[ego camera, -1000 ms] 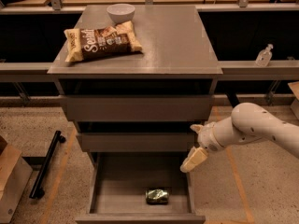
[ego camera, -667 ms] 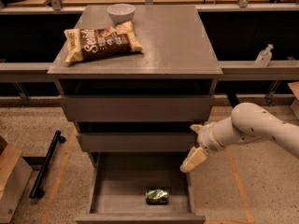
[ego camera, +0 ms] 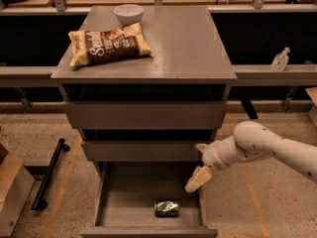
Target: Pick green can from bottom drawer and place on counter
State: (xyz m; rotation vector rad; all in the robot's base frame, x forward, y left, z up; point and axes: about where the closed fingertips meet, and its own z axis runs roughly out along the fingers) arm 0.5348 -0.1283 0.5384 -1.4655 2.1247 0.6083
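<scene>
Low in the centre of the frame, pulled out of the grey cabinet: the bottom drawer (ego camera: 102, 197), with the green can (ego camera: 166, 208) lying on its side on the drawer floor, near the front edge and a little right of the middle. Just above and to the right of the can, not touching it: the gripper (ego camera: 194, 166), hanging over the drawer's right rear corner, tan fingers (ego camera: 198, 178) spread apart and holding nothing, the lower one angled down and to the left. Reaching in from the right edge of the frame: the white arm (ego camera: 267, 145), level with the middle drawer (ego camera: 141, 150). Above that, the top drawer (ego camera: 146, 114), both upper drawers pushed in. Across the upper centre, the counter (ego camera: 183, 43), carrying a brown snack bag (ego camera: 108, 44) on its left half and a white bowl (ego camera: 128, 14) just behind the bag at the far edge. On a ledge at upper right, a small clear bottle (ego camera: 280, 59). On the speckled floor at lower left, a black bar (ego camera: 48, 180) beside a cardboard box (ego camera: 12, 192).
</scene>
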